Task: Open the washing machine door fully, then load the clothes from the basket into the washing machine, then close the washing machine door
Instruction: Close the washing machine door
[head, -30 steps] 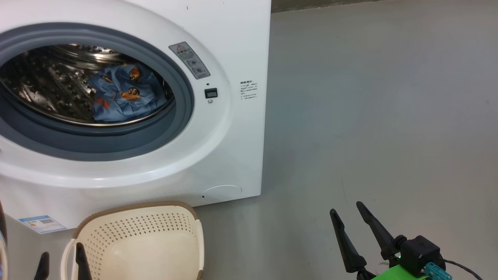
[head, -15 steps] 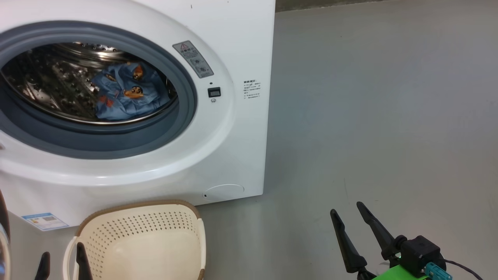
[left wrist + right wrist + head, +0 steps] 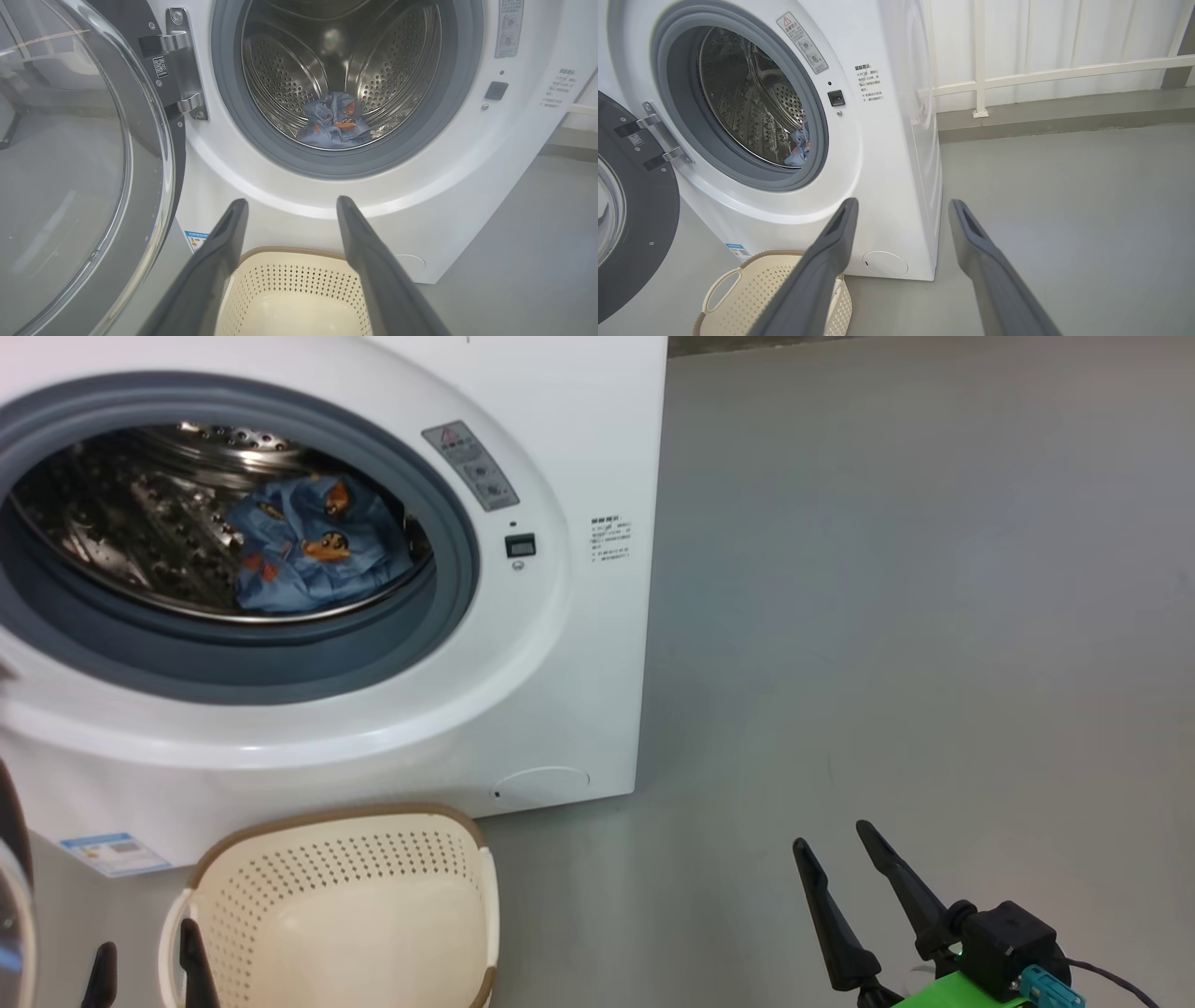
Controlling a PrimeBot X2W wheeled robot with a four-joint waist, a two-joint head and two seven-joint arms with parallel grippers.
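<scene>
The washing machine door (image 3: 70,163) is swung wide at frame left, hinged edge toward the drum (image 3: 280,70) holding the clothes (image 3: 334,121), while the left end effector (image 3: 292,201) and right end effector (image 3: 901,203) are spread, empty.

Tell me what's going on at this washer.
A laundry load is nearly finished. The washing machine door hangs wide open on the left, and the clothes already lie in the drum of the washing machine. The basket on the floor in front looks empty. Both sets of jaws stand open, holding nothing; shutting the door is what remains.
</scene>
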